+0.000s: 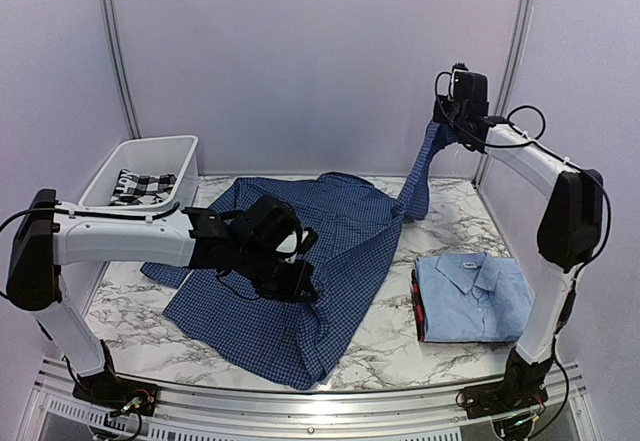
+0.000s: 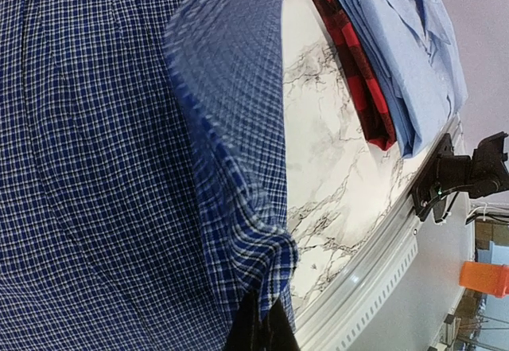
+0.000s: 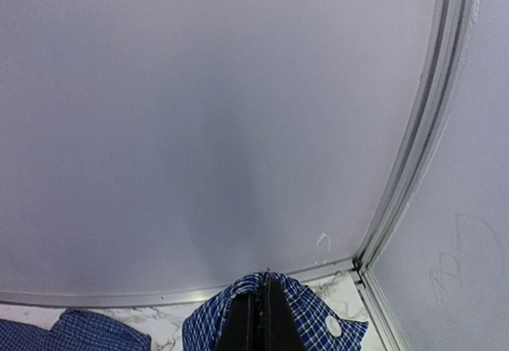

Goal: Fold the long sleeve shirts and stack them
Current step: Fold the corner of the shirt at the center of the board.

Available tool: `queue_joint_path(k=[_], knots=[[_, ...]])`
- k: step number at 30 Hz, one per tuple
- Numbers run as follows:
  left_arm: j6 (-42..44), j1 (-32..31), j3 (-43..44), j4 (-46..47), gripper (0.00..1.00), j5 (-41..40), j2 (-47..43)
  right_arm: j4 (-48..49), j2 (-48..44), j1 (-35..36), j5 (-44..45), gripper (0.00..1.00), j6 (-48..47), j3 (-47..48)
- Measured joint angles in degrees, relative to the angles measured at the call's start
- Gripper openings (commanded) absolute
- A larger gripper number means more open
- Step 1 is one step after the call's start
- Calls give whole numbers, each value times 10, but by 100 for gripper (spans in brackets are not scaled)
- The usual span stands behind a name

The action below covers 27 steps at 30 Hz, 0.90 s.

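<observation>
Top view, shirt being worked: the dark blue fine-checked cloth shirt (image 1: 350, 251) lies spread and unfolded across the middle of the white marble-patterned counter (image 1: 400, 346).
Top view, right gripper (image 1: 443, 129): raised high at the back right corner and pinching the shirt's sleeve (image 1: 420, 176), which hangs down to the counter. I judge it was lifted so it can be laid over the body.
Top view, left gripper (image 1: 298, 283): low over the shirt's middle, pinching cloth, probably to carry a fold.
Top view, stack: the plain light blue folded shirt (image 1: 470, 296) rests on a red-and-black checked cloth (image 1: 418, 306) at the near right, apart from the spread shirt. It is likely the base for stacking.
Top view, bin: a white plastic bin (image 1: 120, 166) at the back left holds a black-and-white checked cloth (image 1: 140, 186).
Left wrist view: the fingers are pressed together on a raised ridge of blue check, with the stack beyond it.
Right wrist view: the fingers are pressed together on the cuff (image 3: 318, 319) beside its white button (image 3: 332, 327).
</observation>
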Motion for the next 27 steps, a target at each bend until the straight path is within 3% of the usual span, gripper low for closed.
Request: queue_joint_path(k=[6,17,27], knots=[[-23,-2,-1,0,0,2,-3,38,27,27,-59,0,-45,48],[-88,-28,-80,1,0,-16,-40,53,136,151,-166,0,-114,92],[-134,-46,-120,1,0,-35,-60,45,167,210,-154,0,-149,146]])
